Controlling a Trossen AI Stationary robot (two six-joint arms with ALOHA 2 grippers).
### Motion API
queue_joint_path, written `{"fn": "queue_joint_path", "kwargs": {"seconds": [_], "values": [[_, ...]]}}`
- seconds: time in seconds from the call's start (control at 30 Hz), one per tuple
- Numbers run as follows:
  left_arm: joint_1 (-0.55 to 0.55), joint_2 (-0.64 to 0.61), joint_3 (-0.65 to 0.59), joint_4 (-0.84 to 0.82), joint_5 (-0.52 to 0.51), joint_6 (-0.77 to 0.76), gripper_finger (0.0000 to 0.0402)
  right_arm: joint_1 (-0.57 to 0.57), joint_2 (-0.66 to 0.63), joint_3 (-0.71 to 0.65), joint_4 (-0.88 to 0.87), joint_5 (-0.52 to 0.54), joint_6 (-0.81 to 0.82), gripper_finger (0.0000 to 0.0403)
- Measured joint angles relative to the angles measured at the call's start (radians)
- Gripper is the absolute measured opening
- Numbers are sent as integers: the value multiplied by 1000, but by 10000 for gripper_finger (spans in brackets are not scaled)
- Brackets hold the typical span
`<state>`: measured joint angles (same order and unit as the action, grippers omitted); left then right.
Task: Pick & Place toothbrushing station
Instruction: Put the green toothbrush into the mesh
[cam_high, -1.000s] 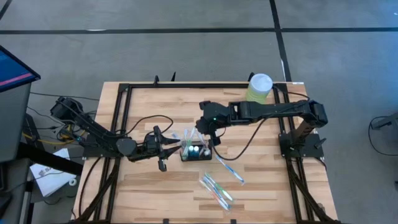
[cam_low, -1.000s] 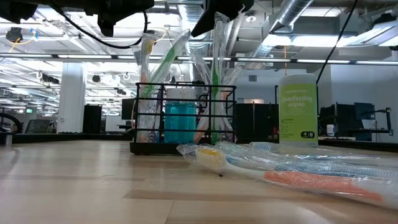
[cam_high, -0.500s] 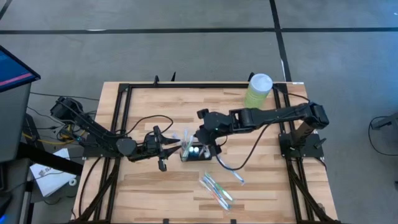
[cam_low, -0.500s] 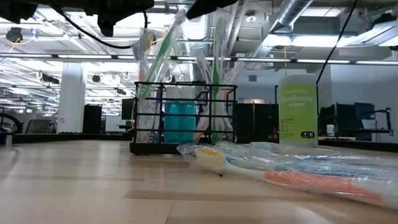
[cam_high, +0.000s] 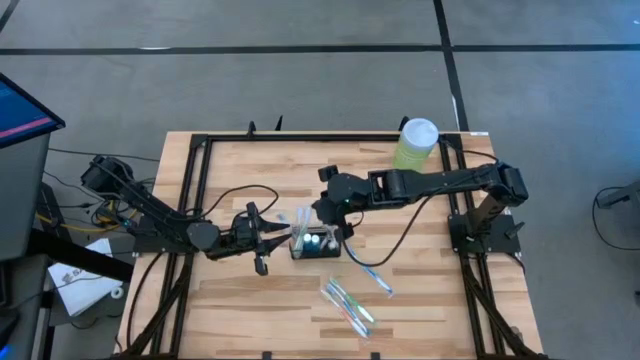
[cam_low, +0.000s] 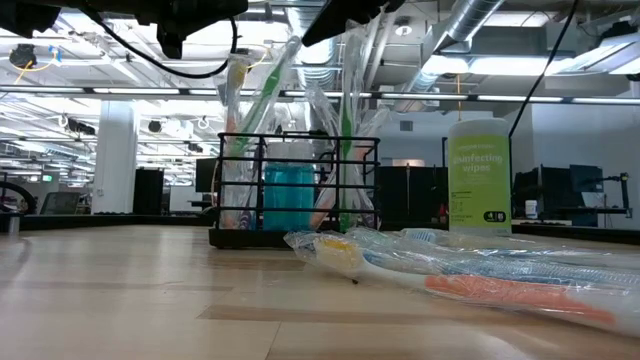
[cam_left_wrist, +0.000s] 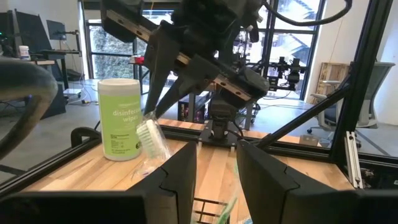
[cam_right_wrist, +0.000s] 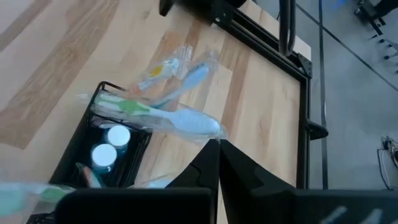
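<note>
The toothbrushing station (cam_high: 316, 245) is a low black wire holder standing on the table's middle, with white-capped tubes (cam_right_wrist: 111, 146) and several wrapped toothbrushes upright in it. My right gripper (cam_high: 322, 212) hangs over its far side, shut on a wrapped green toothbrush (cam_right_wrist: 155, 115) that leans out of the station (cam_low: 295, 190). My left gripper (cam_high: 282, 238) lies level at the station's left end, open. Its fingers (cam_left_wrist: 180, 180) stand well above the end wire, and do not touch it. My right gripper pinches the clear wrapper's upper end (cam_right_wrist: 212, 132), by the brush head (cam_left_wrist: 149, 132), between its two shut fingers. The fingers slant down from the table's far right. The toothbrush (cam_low: 268, 90) leans tilted below them, its lower end down inside the station.
A pale-green wipes canister (cam_high: 417, 143) stands at the far right corner. Several wrapped toothbrushes (cam_high: 348, 303) lie on the table near the station, one more (cam_high: 370, 272) to its right. Black frame rails (cam_high: 190, 190) border the tabletop.
My right gripper has dipped a little toward the station's left end and come partly back. The green toothbrush's upper end has swayed with it, while its lower end has stayed in the station.
</note>
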<state>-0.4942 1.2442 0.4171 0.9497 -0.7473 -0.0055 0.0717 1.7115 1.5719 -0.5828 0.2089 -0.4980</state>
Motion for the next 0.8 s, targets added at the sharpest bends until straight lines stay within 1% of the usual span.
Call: {"fn": "queue_joint_path", "kwargs": {"seconds": [0.13,0.47,0.6,0.8], "values": [[0,0,0,0,1,0,108,1,0,0,6,2,-7,0],[0,0,0,-1,2,0,108,59,0,0,44,17,-54,0],[0,0,0,-2,2,0,108,58,0,1,40,63,-89,0],[0,0,0,-4,-1,0,108,68,0,49,10,54,-78,0]]}}
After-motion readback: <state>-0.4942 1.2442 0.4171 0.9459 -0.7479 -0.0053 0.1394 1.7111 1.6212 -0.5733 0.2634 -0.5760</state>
